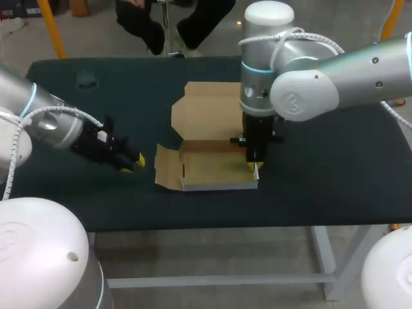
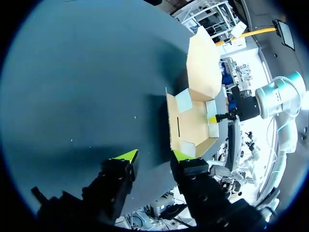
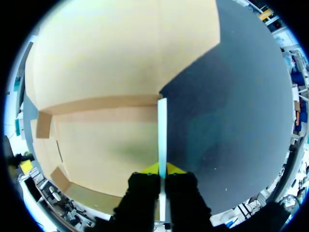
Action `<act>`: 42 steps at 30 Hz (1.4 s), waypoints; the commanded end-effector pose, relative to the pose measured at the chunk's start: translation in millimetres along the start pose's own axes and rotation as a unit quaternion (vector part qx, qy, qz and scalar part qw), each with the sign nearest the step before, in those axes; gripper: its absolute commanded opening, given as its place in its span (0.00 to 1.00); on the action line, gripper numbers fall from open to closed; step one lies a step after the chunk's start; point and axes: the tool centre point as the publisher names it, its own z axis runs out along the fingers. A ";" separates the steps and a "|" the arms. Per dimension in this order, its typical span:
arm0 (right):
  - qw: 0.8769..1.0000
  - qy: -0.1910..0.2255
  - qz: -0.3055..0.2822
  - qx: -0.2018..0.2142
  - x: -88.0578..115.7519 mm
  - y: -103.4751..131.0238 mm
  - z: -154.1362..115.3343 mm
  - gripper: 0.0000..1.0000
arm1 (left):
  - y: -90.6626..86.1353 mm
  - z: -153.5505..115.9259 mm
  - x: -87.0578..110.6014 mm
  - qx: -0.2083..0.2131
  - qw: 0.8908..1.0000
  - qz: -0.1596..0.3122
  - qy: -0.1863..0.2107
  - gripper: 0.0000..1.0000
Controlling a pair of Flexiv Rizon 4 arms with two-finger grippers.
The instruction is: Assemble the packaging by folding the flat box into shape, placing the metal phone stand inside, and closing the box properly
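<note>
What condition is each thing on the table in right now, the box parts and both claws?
box: half folded, empty.
lid: open, lying flat behind.
left flap: splayed outward.
right wall: upright, pinched.
right claw: shut on right wall.
left claw: open, holding nothing.

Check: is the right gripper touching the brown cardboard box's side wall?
Touching. Right wrist view: the right gripper pinches the brown cardboard box by its upright side wall, one yellow fingertip on each face.
</note>
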 end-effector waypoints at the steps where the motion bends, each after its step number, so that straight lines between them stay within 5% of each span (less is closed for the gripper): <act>1: 1.000 -0.002 0.000 0.003 1.3 1.9 0.9 0.00 | -3.1 11.2 -10.8 -0.007 0.998 0.002 0.067 0.41; 19: 1.000 -0.002 0.000 0.003 1.3 1.9 0.9 0.00 | -3.8 32.4 -20.4 -0.015 0.995 -0.001 0.101 0.37; 42: 1.000 -0.002 0.000 0.003 1.3 1.9 0.9 0.00 | -12.8 56.8 -3.1 -0.033 0.992 0.009 0.120 0.34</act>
